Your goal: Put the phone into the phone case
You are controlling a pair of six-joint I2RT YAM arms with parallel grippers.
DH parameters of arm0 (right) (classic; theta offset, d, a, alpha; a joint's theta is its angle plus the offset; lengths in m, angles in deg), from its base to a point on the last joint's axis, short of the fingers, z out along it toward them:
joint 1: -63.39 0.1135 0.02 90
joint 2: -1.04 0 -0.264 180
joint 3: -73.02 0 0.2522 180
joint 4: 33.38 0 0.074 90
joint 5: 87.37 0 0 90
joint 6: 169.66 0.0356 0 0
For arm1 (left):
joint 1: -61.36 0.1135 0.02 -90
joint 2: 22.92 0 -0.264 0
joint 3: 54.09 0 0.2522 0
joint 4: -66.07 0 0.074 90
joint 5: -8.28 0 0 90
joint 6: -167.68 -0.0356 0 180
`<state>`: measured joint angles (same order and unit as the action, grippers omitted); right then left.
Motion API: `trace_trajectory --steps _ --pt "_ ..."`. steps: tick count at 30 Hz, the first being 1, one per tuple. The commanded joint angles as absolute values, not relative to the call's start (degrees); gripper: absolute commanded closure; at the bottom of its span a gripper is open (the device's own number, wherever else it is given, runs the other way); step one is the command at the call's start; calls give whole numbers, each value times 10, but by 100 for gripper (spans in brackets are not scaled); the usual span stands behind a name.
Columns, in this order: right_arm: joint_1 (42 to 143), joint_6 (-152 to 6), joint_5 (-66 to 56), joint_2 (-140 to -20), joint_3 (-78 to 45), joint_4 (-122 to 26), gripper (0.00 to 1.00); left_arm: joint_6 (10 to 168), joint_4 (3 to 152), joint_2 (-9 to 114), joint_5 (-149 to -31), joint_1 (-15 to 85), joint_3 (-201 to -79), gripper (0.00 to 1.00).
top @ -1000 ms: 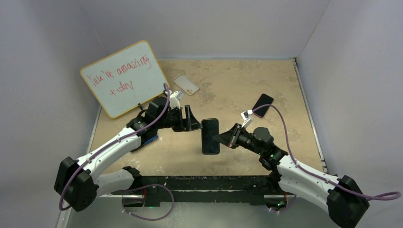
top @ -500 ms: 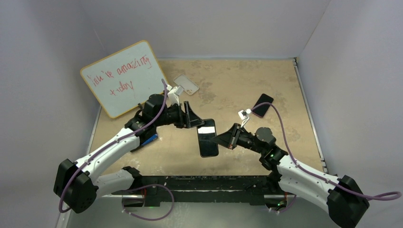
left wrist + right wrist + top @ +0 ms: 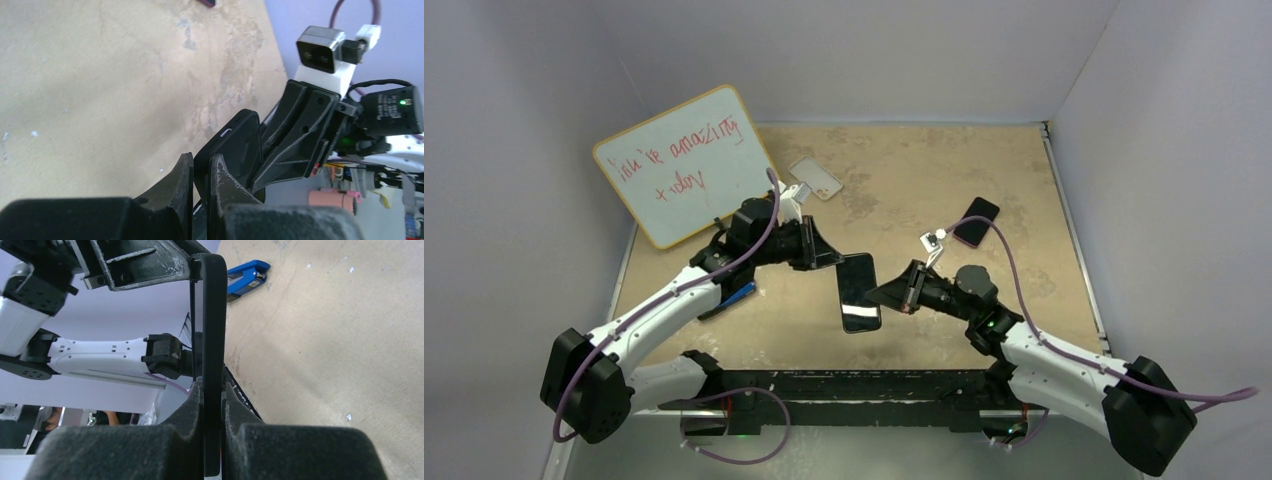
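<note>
Left gripper (image 3: 834, 258) is clamping the upper left corner of the phone (image 3: 858, 292). The left wrist view is showing the black slab pinched between both fingers with no gap.

Right gripper (image 3: 882, 292) is gripping the same phone on the opposite long side, about mid-length. In the right wrist view its two fingers are pressing against the front and back of the thin dark body, which is showing edge-on.

The phone is hanging between the two arms above the near-centre of the table (image 3: 904, 190) and appears lifted off the surface. Its screen is facing up toward the top camera, and its top end is leaning slightly toward the left arm. The glass is catching a pale reflection near the lower edge.

The phone case (image 3: 815, 178), clear, is lying flat at the back of the table. It is sitting just beside the lower right edge of the whiteboard (image 3: 679, 165) and well apart from the held phone.

The whiteboard is leaning at the left wall and carrying red handwriting. A second dark phone (image 3: 976, 221) is lying flat toward the right rear. A blue object (image 3: 737, 292) is sitting on the table under the left forearm; cannot tell what it is.
</note>
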<state>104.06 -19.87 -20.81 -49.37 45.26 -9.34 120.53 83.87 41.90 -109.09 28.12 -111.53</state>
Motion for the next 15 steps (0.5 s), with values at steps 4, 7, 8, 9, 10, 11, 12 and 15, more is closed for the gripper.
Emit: trace_trajectory --steps 4,7,8,9,10,11,12,15 --pt "1043 -218 -188 -541 426 -52 100 1147 930 415 -1004 277 -1143 75" --pt "1043 -237 -179 -575 426 -51 100 1123 955 402 -976 277 -1156 47" --pt "1043 -247 -175 -588 424 -52 100 1114 965 399 -964 277 -1159 41" --pt "1042 -256 -171 -604 423 -53 100 1104 974 396 -952 277 -1163 28" --pt "1043 -259 -165 -620 420 -55 100 1093 985 393 -940 277 -1166 21" --pt "1042 -261 -157 -641 416 -54 100 1082 993 391 -928 276 -1169 16" --pt "1042 -269 -156 -658 409 -56 100 1069 1002 389 -918 277 -1173 14" --pt "1042 -293 -173 -713 370 -70 100 1038 1027 380 -884 276 -1183 11"
